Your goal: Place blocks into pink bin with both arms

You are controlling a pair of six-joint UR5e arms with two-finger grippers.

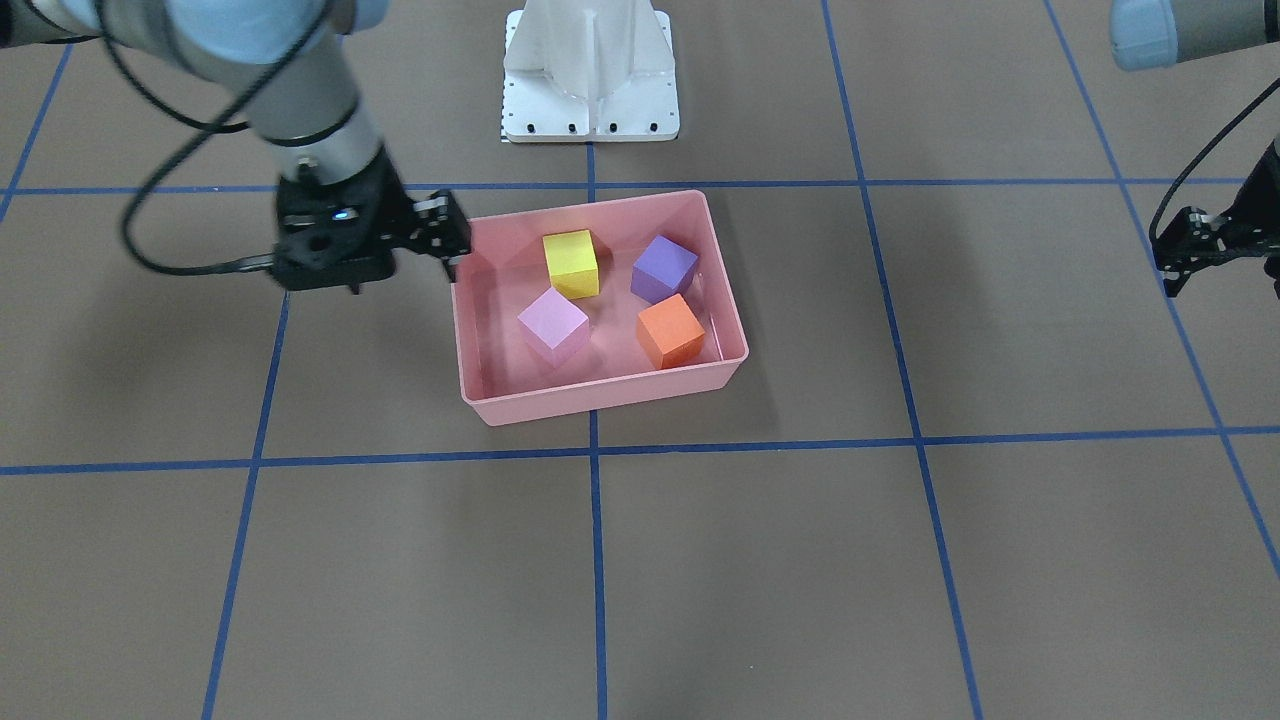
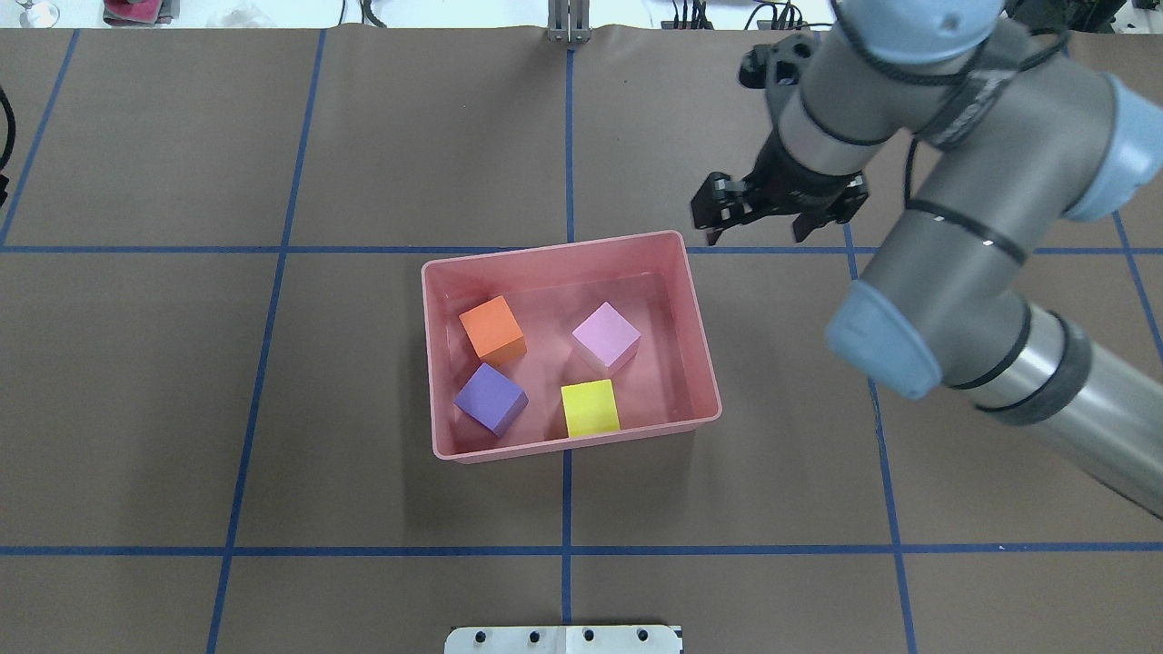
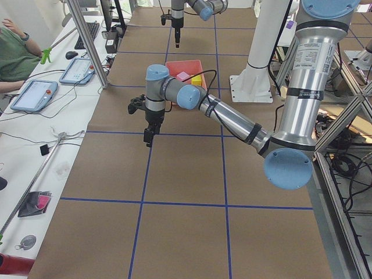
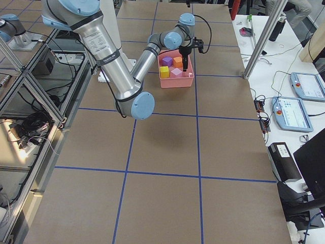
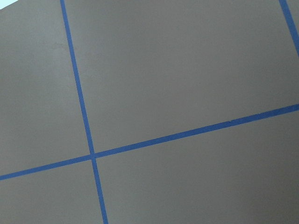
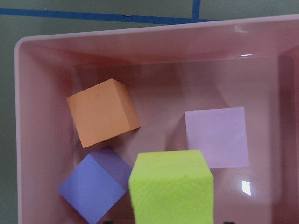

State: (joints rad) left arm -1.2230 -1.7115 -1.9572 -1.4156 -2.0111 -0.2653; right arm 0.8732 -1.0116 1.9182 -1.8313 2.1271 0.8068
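Verify four blocks (image 2: 606,336) inside pink bin (image 2: 554,248) at bench centre; judge placement complete. Note right gripper (image 2: 756,222) spread, empty, beside bin's far right corner; left gripper (image 3: 147,138) also spread. Retract both grippers.

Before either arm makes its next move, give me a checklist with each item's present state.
1. Orange block, purple block, light pink block and yellow block all inside the pink bin: ok.
2. No block stacked or leaning on the rim: ok.
3. Right gripper empty, jaws open: ok.
4. Right gripper's clearance above the bin rim: ok.
5. Left gripper away from the bin, over the table: ok.
6. Left gripper open or shut: open.
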